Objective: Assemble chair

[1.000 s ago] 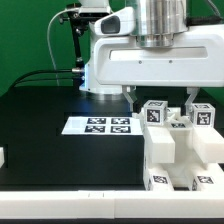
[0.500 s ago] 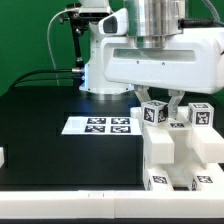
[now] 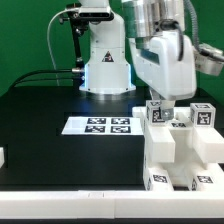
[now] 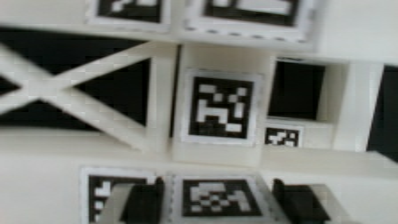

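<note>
Lab: green backdrop (image 3: 30, 40), marker board (image 3: 100, 125)

The chair (image 3: 180, 150) looks like smooth matt white plastic with paper-like tags. The arm (image 3: 165, 60) is glossy white. The table (image 3: 40, 115) is matt black.

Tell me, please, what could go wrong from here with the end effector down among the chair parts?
1. The end effector sits low among the tagged posts of the chair assembly; a sideways move could knock them askew.
2. The arm hides the contact point in the exterior view, and the wrist view is blurred, so a weak or off-centre grip may go unnoticed.
3. The assembly stands near the table's front edge; a push might shift it against the white rail.
</note>
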Robot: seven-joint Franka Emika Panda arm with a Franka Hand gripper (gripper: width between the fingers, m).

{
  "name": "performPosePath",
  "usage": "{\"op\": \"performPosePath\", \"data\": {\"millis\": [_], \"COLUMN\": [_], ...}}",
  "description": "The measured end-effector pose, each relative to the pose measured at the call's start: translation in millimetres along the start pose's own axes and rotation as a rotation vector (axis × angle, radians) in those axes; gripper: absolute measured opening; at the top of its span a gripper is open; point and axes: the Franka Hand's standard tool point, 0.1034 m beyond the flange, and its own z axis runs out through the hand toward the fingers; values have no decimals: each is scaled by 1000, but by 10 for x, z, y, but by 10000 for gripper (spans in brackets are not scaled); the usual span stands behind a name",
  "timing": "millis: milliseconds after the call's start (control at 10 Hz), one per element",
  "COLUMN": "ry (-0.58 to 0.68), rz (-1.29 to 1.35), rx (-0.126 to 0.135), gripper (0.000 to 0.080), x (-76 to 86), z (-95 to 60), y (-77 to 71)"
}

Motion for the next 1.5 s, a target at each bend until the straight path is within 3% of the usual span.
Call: {"op": "performPosePath", "data": {"millis": [100, 300, 500, 600, 900, 1200, 1300, 1500], "ry": [6, 8, 10, 13, -2, 0, 25, 32], "rz": [85, 103, 55, -100, -507, -687, -868, -906], "rx": [15, 19, 17, 12, -25, -22, -31, -36], "gripper": [281, 281, 521, 609, 647, 648, 648, 648], "x": [5, 14, 14, 26, 8, 22, 44, 52], "z": [6, 12, 16, 30, 2, 9, -1, -1], "y": [-17, -16, -12, 8, 68, 61, 46, 44]}}
